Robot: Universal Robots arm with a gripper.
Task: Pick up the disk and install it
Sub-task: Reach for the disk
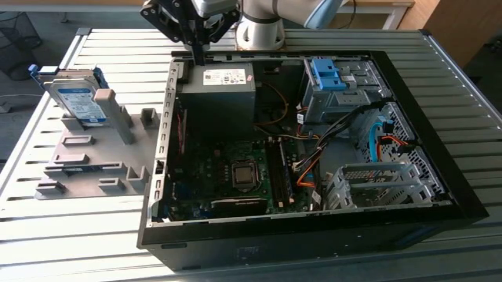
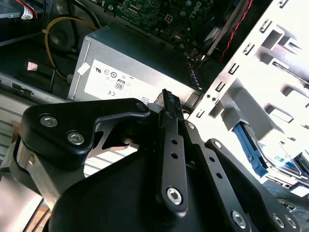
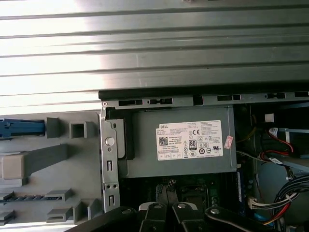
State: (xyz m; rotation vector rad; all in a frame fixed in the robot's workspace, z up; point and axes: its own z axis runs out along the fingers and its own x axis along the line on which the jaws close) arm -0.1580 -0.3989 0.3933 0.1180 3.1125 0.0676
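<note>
I have the gripper [image 1: 199,57] over the rear edge of the case [image 1: 464,202], by the power supply [image 1: 222,88], its fingers pressed together on nothing. The disk [image 1: 76,98] stands unpicked in the grey fixture [image 1: 86,158] on the tabletop [image 1: 79,235], at the exterior view's left of the case. By my reckoning, both pickup and install remain.

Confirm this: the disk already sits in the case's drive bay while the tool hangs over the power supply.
Wrong on the disk: it stands propped on the grey fixture outside the case, at the exterior view's left. The tool does hang over the power supply.
</note>
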